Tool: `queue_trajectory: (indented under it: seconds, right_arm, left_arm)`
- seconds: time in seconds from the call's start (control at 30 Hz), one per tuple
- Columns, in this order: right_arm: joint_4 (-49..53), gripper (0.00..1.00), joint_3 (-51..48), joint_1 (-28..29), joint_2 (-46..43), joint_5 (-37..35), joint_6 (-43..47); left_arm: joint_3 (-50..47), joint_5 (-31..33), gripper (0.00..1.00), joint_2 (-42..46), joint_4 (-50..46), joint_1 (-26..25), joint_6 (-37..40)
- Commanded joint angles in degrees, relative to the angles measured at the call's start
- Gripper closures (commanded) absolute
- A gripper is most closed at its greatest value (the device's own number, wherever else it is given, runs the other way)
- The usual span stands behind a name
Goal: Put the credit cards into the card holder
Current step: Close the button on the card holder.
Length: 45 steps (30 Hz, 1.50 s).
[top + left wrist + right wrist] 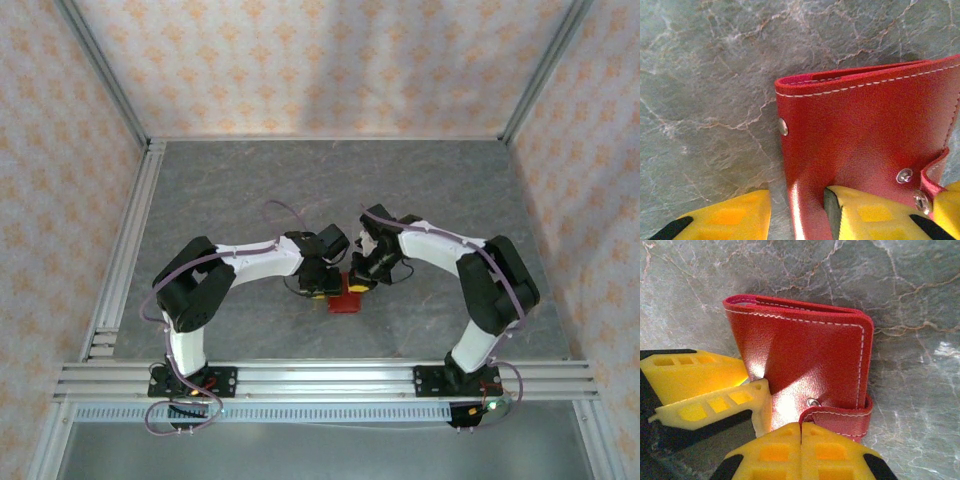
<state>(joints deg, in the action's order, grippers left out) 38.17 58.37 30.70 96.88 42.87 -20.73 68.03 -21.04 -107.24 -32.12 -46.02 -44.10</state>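
Right hand [801, 429], pressed together, at red card holder [805, 350] in pinch of left hand [797, 201]

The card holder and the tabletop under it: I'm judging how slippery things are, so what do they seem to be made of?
The card holder looks like smooth red leather or an imitation, semi-glossy: it shows bright highlights, pale stitching along the edges and shiny metal snap studs. The tabletop has a grey, veined marble look with a matte finish. It could be stone or a printed sheet; the look leaves that open.
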Motion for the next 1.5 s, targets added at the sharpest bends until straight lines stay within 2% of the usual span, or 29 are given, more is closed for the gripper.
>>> queue_trajectory:
  seconds: [0.0,1.0,1.47]
  right_arm:
    - [2.1,1.00,-0.8,-0.4,-1.6,-0.6,0.3]
    - [2.8,1.00,1.1,-0.3,3.0,-0.6,1.0]
    - [2.5,1.00,2.2,-0.6,2.3,-0.6,0.0]
  left_arm:
    - [-2.3,0.6,0.63,-1.6,0.5,-0.8,-0.7]
    - [-2.8,0.7,0.63,-0.8,0.7,-0.9,-1.2]
    - [-2.5,0.7,0.63,-1.1,0.6,-0.9,-1.1]
